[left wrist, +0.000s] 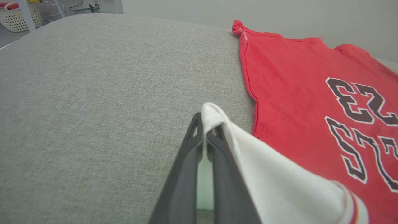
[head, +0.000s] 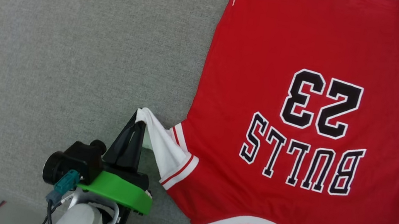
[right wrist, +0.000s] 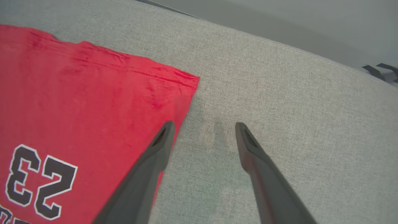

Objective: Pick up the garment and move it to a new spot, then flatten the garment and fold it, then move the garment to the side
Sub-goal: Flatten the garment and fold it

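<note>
Flattening stage, judging by the layout. Working on the shirt (head: 310, 45), spread across the grey surface (head: 75, 51) with the print (head: 296, 164) facing up. Pinching the white sleeve (head: 165, 148), left of the print, in the left hand (head: 139, 118), fingers closed tight on the cloth tip. Holding the right hand (right wrist: 204, 126) wide and empty at the shirt's side edge, right of the print. Recommended: drawing the sleeve low and straight away from the print, avoiding lift that could drag or crease the body.
</note>
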{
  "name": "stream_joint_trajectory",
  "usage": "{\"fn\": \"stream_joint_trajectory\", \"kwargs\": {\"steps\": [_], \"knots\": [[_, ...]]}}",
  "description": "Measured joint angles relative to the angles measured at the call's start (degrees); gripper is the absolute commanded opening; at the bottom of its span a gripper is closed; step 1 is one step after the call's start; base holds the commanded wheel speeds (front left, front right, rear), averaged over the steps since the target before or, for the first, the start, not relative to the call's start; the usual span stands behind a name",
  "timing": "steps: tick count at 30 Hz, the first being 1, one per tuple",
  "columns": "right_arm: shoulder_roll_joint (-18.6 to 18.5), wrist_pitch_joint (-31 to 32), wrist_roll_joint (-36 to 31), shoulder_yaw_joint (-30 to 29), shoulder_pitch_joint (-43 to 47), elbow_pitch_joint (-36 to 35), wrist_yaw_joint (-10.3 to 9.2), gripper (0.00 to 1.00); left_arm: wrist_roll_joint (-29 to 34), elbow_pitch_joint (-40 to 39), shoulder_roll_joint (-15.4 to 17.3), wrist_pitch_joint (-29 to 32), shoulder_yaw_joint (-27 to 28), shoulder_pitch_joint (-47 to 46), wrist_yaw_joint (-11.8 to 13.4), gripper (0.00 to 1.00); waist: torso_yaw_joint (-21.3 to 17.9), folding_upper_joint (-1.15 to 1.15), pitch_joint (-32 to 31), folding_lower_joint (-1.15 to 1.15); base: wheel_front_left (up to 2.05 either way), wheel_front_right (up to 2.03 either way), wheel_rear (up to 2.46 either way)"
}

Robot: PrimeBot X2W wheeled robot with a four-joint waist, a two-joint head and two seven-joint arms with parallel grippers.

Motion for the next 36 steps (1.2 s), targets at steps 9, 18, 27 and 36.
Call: {"fn": "stream_joint_trajectory", "kwargs": {"steps": [9, 18, 27, 36], "knots": [[4.04, 0.94, -6.09, -1.47, -3.88, 8.12, 0.00, 1.00, 3.48, -0.05, -5.20, 0.00, 2.54, -1.31, -4.01, 0.00, 4.90, 0.00, 6.78, 0.01, 0.00, 0.00, 0.00], [2.38, 2.32, -6.48, -3.77, -3.97, 8.55, -0.01, 0.00, 4.60, 2.07, -7.56, 0.00, 5.72, -1.32, -7.25, 0.00, 7.54, 0.00, 9.05, 0.00, 0.00, 0.00, 0.00], [3.53, -5.57, -4.01, 0.05, -0.82, 5.89, -0.01, 0.00, 7.12, 5.14, -8.51, 0.00, 9.13, 0.63, -8.92, 0.00, 5.88, 0.00, 3.64, 0.00, 0.00, 0.00, 0.00], [-5.36, -11.59, 6.44, 5.87, 11.15, -4.64, -0.01, 0.00, 8.27, 7.77, -7.72, 0.00, 11.37, 5.22, -9.45, 0.00, 3.28, 0.00, -4.33, 0.00, 0.00, 0.00, 0.00]]}}
